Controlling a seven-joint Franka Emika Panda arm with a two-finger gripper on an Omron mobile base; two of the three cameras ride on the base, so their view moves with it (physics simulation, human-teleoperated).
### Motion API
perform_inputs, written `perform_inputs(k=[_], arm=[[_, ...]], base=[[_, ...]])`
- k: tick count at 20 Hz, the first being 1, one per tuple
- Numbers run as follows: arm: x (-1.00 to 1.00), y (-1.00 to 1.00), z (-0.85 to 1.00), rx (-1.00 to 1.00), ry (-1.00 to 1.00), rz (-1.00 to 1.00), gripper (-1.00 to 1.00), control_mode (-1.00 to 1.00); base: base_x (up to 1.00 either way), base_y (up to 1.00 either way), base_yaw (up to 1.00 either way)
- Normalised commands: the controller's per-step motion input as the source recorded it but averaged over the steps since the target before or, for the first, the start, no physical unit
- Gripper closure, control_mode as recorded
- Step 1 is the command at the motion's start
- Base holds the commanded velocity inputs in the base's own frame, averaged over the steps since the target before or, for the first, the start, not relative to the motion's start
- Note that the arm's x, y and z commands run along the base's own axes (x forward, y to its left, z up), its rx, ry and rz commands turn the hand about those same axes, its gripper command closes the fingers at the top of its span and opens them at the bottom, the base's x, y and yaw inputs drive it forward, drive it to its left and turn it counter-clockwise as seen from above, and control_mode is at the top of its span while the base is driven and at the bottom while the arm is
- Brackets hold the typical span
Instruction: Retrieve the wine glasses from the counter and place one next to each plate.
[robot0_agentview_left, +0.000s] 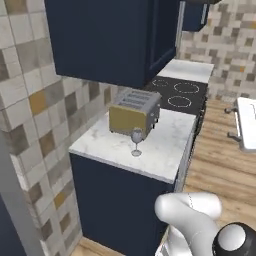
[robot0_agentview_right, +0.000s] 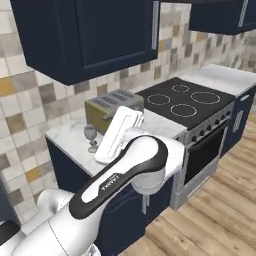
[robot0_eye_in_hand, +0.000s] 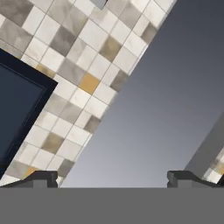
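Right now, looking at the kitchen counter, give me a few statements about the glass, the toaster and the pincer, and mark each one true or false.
1. One wine glass stands upright on the counter. True.
2. The wine glass lies on the stove. False: it stands on the marble counter, in front of the toaster.
3. The pincer is open and holds nothing. True.
4. The toaster sits on the wood floor. False: it is on the counter, near the tiled wall.
5. Dark navy cabinets hang above the counter. True.
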Motion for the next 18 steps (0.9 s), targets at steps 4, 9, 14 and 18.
perform_inputs(k=[4,9,14,18], arm=[[0.00,0.00,0.00,0.00,0.00,0.00,-1.00,1.00],[0.00,0.00,0.00,0.00,0.00,0.00,-1.00,1.00],[0.00,0.00,0.00,0.00,0.00,0.00,-1.00,1.00],[0.00,0.00,0.00,0.00,0.00,0.00,-1.00,1.00]], base=[[-0.22,0.88,-0.66],[-0.08,0.98,-0.56],[-0.04,0.87,-0.27],[-0.16,0.06,-0.14]])
